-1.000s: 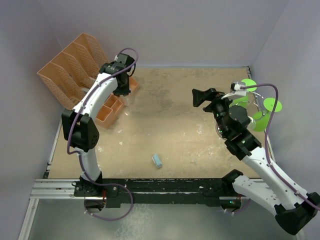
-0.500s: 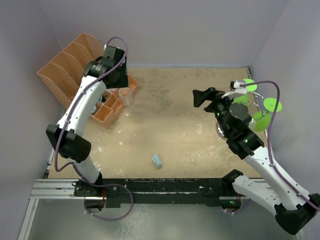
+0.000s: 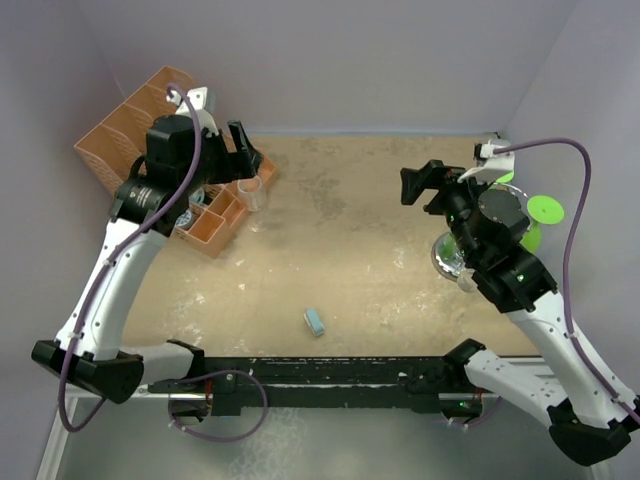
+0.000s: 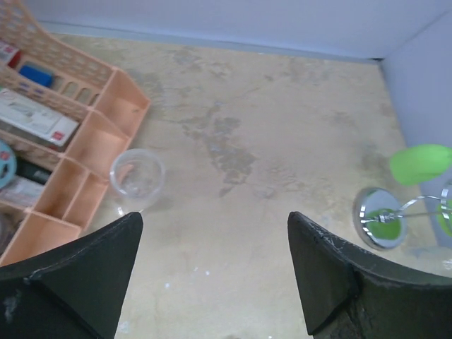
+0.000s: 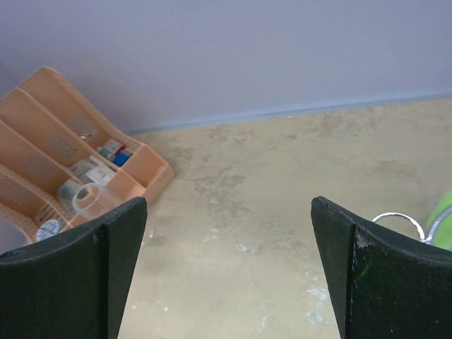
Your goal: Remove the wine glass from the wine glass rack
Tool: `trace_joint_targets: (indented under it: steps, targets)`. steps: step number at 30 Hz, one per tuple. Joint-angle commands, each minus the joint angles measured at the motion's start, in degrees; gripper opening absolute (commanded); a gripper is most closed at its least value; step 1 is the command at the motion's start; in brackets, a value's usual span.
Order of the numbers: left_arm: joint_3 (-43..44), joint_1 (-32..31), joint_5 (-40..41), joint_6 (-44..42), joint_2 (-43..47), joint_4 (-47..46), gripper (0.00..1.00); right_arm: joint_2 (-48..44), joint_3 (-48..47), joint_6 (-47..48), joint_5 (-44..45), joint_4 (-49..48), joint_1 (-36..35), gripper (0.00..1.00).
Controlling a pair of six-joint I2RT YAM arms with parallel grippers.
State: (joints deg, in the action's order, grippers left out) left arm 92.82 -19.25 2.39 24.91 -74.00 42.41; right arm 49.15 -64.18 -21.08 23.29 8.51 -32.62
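The clear wine glass (image 3: 252, 192) (image 4: 138, 174) stands upright on the table beside the orange organizer, touched by neither gripper. My left gripper (image 3: 245, 150) (image 4: 215, 236) hangs open above and just behind it, with nothing between its fingers. The chrome wine glass rack (image 3: 452, 262) (image 4: 380, 216) stands at the right, with bright green discs (image 3: 545, 210) among its wire arms. My right gripper (image 3: 415, 185) (image 5: 229, 244) is open and empty, raised to the left of the rack and facing the organizer. The right wrist view shows the glass (image 5: 88, 198) far left and a rack wire (image 5: 399, 217) at the right edge.
The orange plastic file organizer (image 3: 135, 140) (image 4: 92, 134) (image 5: 63, 141), with small items in its trays, fills the back left corner. A small light-blue block (image 3: 315, 321) lies near the front edge. Grey walls close the table at the back and on both sides.
My left gripper opened, let go of the glass and rose back toward the organizer, the arm swinging out to the left. My right arm shifted slightly right.
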Motion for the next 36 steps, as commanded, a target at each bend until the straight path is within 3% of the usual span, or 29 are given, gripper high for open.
trace_joint_targets:
  steps: [1,7,14,24,36]
  targets:
    - [-6.85,0.19,-11.92,3.03,4.68,-17.42,0.81,1.4,-4.23,3.6,5.32,7.01,-0.23,1.0]
    - [-13.38,-0.46,-17.79,3.91,6.26,-24.49,0.82,3.93,-6.52,4.95,10.41,11.85,-0.2,1.0]
    - [-18.42,-7.21,-16.17,2.11,6.64,-26.44,0.82,9.74,-9.3,3.03,17.26,16.34,-0.18,1.0]
    - [-24.1,-12.83,-9.51,-1.38,10.34,-26.07,0.85,26.95,-21.99,-0.85,36.01,27.94,0.78,1.0]
    - [-25.89,-15.71,-6.66,-2.24,11.59,-26.51,0.87,41.78,-30.75,7.18,37.77,26.28,12.14,0.94]
